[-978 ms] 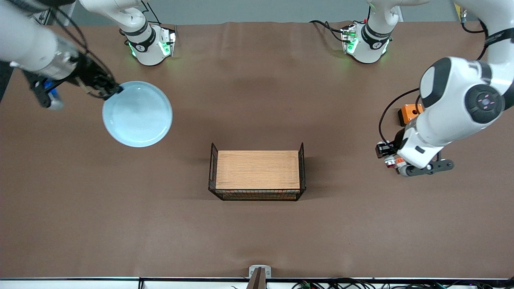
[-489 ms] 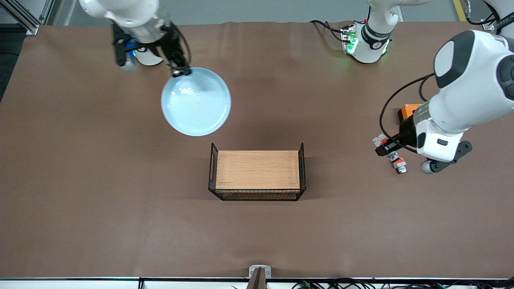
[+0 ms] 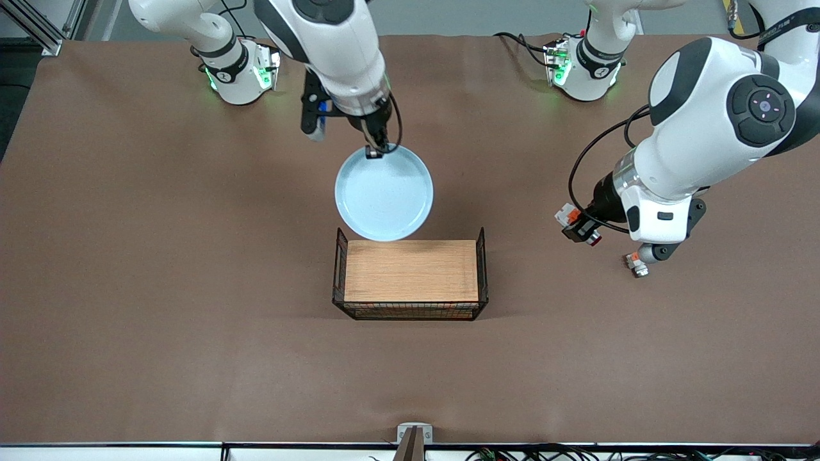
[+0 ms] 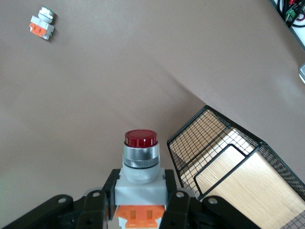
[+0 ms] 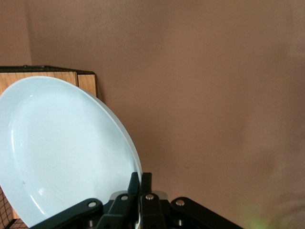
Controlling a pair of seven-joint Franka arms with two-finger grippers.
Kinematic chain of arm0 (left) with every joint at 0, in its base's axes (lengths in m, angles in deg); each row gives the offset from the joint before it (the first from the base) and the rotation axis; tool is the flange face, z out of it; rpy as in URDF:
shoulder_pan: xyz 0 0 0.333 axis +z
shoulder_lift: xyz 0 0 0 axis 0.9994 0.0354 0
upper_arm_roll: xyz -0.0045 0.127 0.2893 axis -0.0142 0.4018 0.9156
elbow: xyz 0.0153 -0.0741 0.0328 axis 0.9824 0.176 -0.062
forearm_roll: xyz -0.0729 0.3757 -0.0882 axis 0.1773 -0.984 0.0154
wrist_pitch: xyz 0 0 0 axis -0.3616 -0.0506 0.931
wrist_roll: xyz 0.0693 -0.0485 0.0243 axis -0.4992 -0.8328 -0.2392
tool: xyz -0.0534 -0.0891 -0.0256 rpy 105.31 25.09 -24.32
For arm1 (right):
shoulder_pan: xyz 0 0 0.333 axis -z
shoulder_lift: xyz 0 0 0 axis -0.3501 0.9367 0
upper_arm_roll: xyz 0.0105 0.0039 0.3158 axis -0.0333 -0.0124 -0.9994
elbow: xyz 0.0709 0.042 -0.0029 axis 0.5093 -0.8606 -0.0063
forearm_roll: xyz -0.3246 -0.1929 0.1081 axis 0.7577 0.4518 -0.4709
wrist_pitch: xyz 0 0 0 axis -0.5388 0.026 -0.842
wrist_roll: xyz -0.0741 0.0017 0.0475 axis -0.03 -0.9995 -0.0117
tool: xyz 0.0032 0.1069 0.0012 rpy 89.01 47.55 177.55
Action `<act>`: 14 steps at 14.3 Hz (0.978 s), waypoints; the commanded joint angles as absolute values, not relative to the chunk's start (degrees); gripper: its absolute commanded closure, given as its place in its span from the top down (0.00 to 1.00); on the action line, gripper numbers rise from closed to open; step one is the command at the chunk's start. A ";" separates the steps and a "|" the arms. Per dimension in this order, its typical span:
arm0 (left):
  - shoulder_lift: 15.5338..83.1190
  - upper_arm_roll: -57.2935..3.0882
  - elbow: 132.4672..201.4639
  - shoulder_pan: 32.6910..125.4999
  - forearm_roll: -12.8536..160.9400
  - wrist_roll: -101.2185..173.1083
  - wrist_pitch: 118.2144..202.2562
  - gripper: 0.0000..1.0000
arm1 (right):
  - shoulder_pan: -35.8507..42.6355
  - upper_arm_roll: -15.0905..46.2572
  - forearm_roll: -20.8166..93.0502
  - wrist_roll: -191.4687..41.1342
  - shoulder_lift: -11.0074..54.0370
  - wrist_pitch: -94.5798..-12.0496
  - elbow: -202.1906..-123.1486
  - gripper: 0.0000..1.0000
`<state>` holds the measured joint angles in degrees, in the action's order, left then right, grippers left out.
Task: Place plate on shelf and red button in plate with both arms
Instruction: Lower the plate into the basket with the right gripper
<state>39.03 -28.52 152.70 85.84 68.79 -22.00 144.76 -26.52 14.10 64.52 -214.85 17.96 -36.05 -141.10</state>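
Right gripper (image 3: 375,152), clamped on the rim of the plate (image 3: 384,192), carries it at upper centre, just above the wooden rack (image 3: 410,270). Left gripper (image 3: 576,225), closed on the red button (image 3: 594,241), hangs at centre right; the button's cap points up in the left wrist view.

even overhead light, soft shadows (wrist views slightly soft).

Brown table (image 3: 160,307) carries wire rack (image 3: 410,279) and white-and-orange part (image 3: 635,262).
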 commanded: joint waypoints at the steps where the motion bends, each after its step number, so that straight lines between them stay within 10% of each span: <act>1: 39.35 -28.99 151.45 85.95 69.18 -24.04 143.79 0.30 | -27.93 15.06 66.45 -219.32 23.35 -37.52 -135.10 0.00; 14: 40.14 -29.43 151.37 83.41 69.62 -40.55 146.61 0.30 | -28.99 15.41 71.29 -226.00 33.29 -47.73 -134.58 0.00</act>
